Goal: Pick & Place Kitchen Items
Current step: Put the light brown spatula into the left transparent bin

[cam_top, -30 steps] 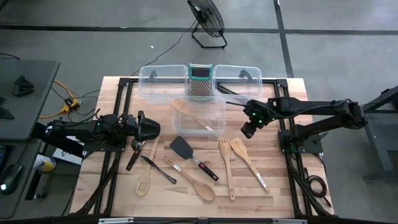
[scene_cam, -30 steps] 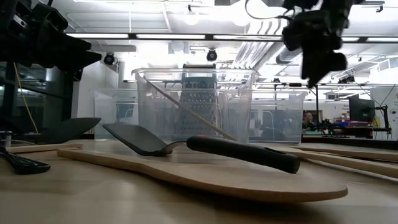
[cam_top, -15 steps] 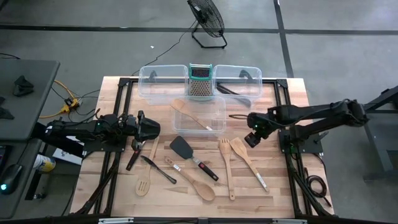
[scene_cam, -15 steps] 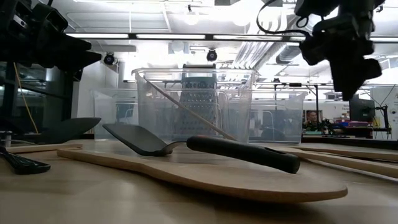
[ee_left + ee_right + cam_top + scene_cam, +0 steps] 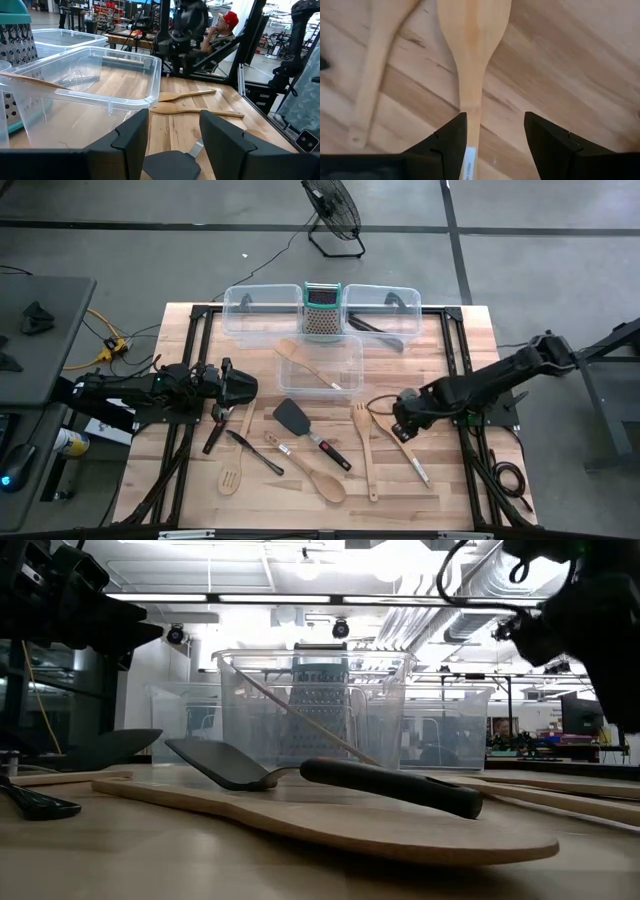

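Wooden spatula (image 5: 472,55) is lying on the table (image 5: 450,480), right under the right gripper (image 5: 492,137). Its handle is running straight between the open fingers (image 5: 547,145). Left gripper (image 5: 172,132) is waiting open, far off by the bin (image 5: 100,75).

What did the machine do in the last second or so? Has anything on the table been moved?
The right arm swung from beside the clear plastic bins toward the table's front and came down; its right tool, jaws open, now straddles the handle of the light wooden spatula without gripping it. Nothing was picked up or released. The left tool, also open, and every utensil stayed put.
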Motion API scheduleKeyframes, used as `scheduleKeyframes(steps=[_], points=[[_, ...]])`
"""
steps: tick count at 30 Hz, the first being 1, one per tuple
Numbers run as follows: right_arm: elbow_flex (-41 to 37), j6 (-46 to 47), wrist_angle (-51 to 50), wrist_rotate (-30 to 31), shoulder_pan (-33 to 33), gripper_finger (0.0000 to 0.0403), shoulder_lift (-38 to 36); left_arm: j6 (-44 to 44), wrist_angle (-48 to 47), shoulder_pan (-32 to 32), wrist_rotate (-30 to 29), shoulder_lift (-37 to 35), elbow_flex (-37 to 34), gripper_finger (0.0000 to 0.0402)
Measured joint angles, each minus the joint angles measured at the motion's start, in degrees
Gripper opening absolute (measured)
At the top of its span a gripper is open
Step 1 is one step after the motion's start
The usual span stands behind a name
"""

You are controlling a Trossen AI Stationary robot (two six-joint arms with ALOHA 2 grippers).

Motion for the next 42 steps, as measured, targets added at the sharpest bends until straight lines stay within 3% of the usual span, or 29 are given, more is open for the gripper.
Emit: scheduleKeyframes(steps=[5, 14, 19, 27, 42], points=[[0.0, 2.1, 5.5, -0.6, 2.2, 0.0200, 6.3, 0.0, 0.0, 0.0, 0.0, 0.0, 0.0, 0.0175], [0.0, 1.3, 11.1, 2.1, 2.7, 0.0270, 14.0, 0.0, 0.0, 0.0, 0.0, 0.0, 0.0, 0.0175], [0.3, 1.0, 11.8, 2.0, 2.3, 0.0271, 17.6, 0.0, 0.0, 0.0, 0.0, 0.0, 0.0, 0.0175], [0.3, 1.0, 12.3, 3.9, 2.4, 0.0240, 18.5, 0.0, 0.0, 0.0, 0.0, 0.0, 0.0, 0.0175], [0.2, 1.4, 9.8, 6.3, 2.3, 0.0111, 18.8, 0.0, 0.0, 0.0, 0.0, 0.0, 0.0, 0.0175]])
